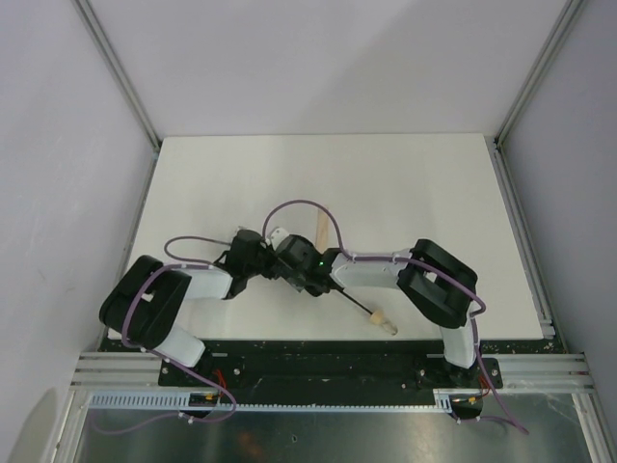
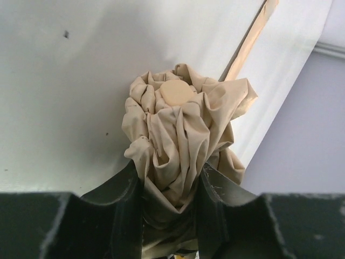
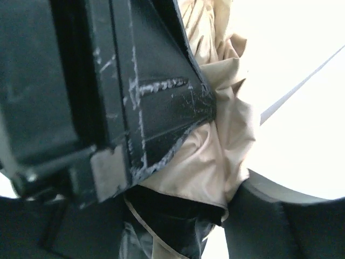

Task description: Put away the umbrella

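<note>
The umbrella [image 2: 172,124] is a crumpled bunch of tan fabric with a round tan cap on top. My left gripper [image 2: 170,170] is shut on it, one dark finger pressing each side. In the top view both grippers meet at mid-table and hide the fabric. Only the thin black shaft [image 1: 352,299] and the small tan handle [image 1: 384,321] stick out toward the near right. My right gripper [image 3: 178,199] stands open, wide around the fabric [image 3: 215,145]. The left gripper's scratched black finger [image 3: 156,108] fills the left side of the right wrist view.
A thin tan strip [image 1: 321,228] lies on the white table [image 1: 424,193] just beyond the grippers, also seen in the left wrist view [image 2: 253,38]. Grey walls and metal rails [image 1: 521,222] enclose the table. Purple cables [image 1: 289,207] loop over both arms.
</note>
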Available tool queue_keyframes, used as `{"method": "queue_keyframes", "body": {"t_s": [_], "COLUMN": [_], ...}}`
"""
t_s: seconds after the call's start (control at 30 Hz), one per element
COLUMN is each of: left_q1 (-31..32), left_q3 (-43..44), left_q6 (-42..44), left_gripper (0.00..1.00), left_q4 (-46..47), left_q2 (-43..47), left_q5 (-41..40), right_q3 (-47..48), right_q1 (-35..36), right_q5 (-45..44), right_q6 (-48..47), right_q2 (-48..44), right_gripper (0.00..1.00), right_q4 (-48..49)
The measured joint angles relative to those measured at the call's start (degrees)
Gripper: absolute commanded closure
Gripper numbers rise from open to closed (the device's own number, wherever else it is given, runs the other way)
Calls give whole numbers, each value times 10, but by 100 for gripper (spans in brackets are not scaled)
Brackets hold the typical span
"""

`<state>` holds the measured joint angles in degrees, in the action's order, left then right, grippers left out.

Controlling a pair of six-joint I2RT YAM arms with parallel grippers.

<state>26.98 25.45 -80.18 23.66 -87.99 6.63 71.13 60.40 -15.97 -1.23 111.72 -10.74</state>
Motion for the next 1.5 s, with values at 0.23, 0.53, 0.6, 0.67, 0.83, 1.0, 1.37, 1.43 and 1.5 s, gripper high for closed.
{"method": "queue_keyframes", "body": {"t_s": [0.23,0.53,0.6,0.67,0.83,1.0,1.37,1.43,1.5], "left_q1": [-9,-14,-13,-12,-4,5,22,24,25], "left_q3": [8,13,8,6,5,19,16,16,16], "left_q6": [-2,32,40,47,56,54,51,44,36], "left_gripper": [63,3,3,3,6,14,71,86,96], "left_q4": [-39,-46,-42,-35,-10,29,54,59,63], "left_q2": [13,38,43,44,29,-14,-33,-34,-34], "left_q5": [-14,-24,-24,-24,-20,-8,-32,-35,-36], "right_q3": [-23,-66,-72,-76,-82,-85,-71,-64,-57], "right_q1": [5,-95,-123,-150,-213,-231,-248,-247,-243], "right_q5": [-31,220,309,363,540,609,645,642,627], "right_q6": [-12,4,21,33,90,125,141,138,136], "right_q2": [5,-18,-17,-15,13,29,47,48,46], "right_gripper": [98,100,100,100,100,100,100,94,76], "right_q4": [60,128,142,148,174,190,180,163,143]}}
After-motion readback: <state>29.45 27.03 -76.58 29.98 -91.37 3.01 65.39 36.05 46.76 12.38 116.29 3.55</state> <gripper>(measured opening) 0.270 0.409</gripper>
